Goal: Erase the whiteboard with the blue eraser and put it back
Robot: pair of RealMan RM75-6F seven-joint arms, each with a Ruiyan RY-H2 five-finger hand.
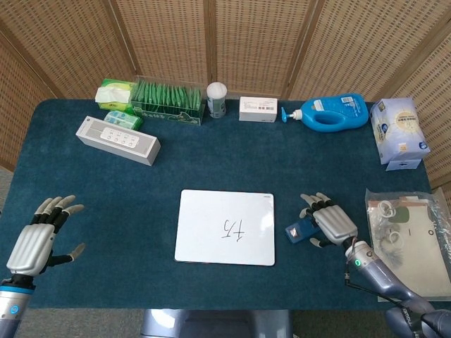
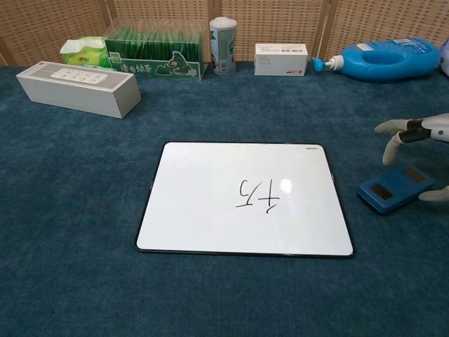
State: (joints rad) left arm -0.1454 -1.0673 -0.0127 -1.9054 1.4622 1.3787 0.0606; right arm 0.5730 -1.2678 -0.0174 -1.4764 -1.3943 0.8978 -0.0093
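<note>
You are working at a staged test station, not a home. A blue-carpeted surface [image 1: 211, 162] sits before woven rattan screens [image 1: 246, 42]. Assorted household goods line its far edge.

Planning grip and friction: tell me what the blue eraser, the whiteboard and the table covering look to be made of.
Blue eraser: apparently hard matte plastic; flat blue top with dark inset patches. Whiteboard: glossy smooth white sheet, dark thin edge; a light glare shows. Table covering: dark teal fabric, likely short-pile carpet or felt; mottled fuzzy texture.

silver-backed left robot hand [image 1: 32, 243] & right robot hand [image 1: 330, 220], black fingers w/ pale tips, green wrist led
</note>
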